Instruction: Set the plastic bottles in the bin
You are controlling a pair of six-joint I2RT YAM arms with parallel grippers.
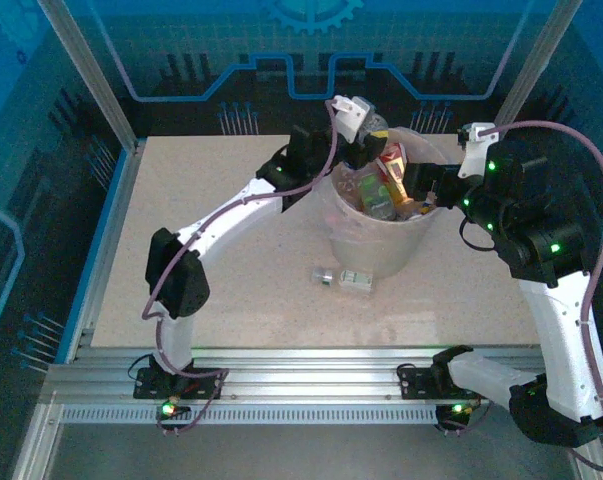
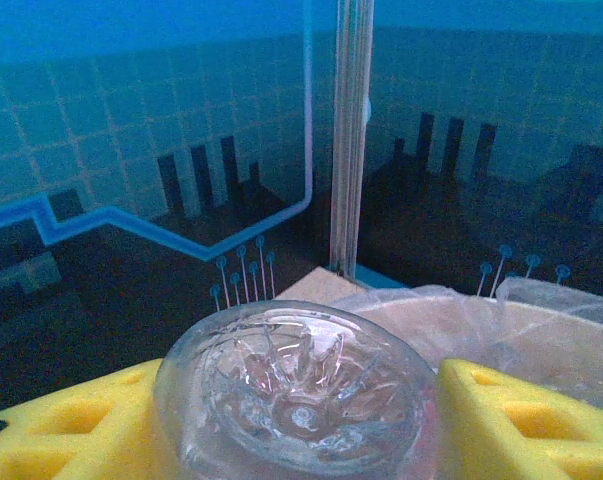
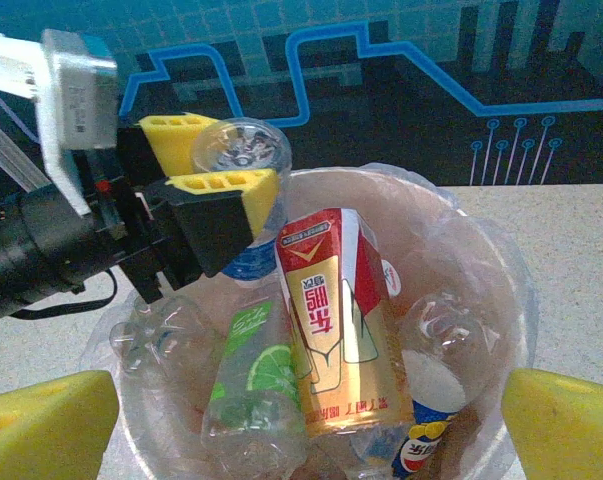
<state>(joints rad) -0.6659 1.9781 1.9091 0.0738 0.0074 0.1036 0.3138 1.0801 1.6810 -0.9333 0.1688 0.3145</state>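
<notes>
A clear bottle (image 3: pixel 239 148) hangs over the far left rim of the bin (image 1: pixel 366 250), its ribbed base turned outward, with the left gripper (image 3: pixel 236 160) pinching it between the yellow pads (image 2: pixel 61 430) on either side. The bin is a pale, see-through bucket with a thin liner, standing near the middle of the tabletop (image 1: pixel 181 180) and already heaped with bottles. A tall red and gold one (image 3: pixel 341 330) leans upright in the centre. A lime-labelled bottle (image 3: pixel 251 375) is pressed against its left side, and crushed clear ones (image 3: pixel 441 340) are packed around them. One more small bottle (image 1: pixel 343 279) lies on its side on the tabletop just in front of the bin's base, apart from both arms. The right gripper (image 3: pixel 301 430) sits at the bin's right rim, facing across the heap, its yellow fingertips (image 3: pixel 46 425) spread wide with nothing between them. Blue patterned panels wall in the space behind.
</notes>
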